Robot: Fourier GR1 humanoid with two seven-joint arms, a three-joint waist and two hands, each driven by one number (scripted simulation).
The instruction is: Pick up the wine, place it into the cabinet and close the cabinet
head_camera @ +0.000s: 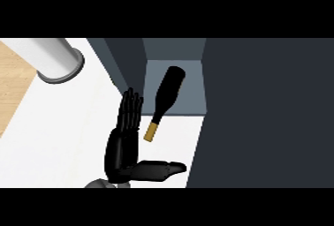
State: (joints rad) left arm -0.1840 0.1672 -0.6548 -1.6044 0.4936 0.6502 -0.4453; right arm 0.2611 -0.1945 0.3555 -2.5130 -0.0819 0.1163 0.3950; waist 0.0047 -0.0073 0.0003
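- The wine bottle (168, 96) lies tilted, its dark body inside the open cabinet (175, 84) and its gold-capped neck sticking out over the white worktop (58, 132).
- One robot hand (125, 137) shows, just left of the bottle's neck, fingers straight, thumb spread, holding nothing; which side it belongs to is unclear.
- A white cylinder (52, 57) stands at the worktop's far left.

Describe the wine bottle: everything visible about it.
The wine bottle is dark, almost black, glossy like glass, with a wide body tapering to a slim neck that ends in a gold-coloured cap. It lies tilted, body up inside the open cabinet on its grey floor, neck pointing down-left out over the white counter. The robot hand is open just left of the neck; contact cannot be told.
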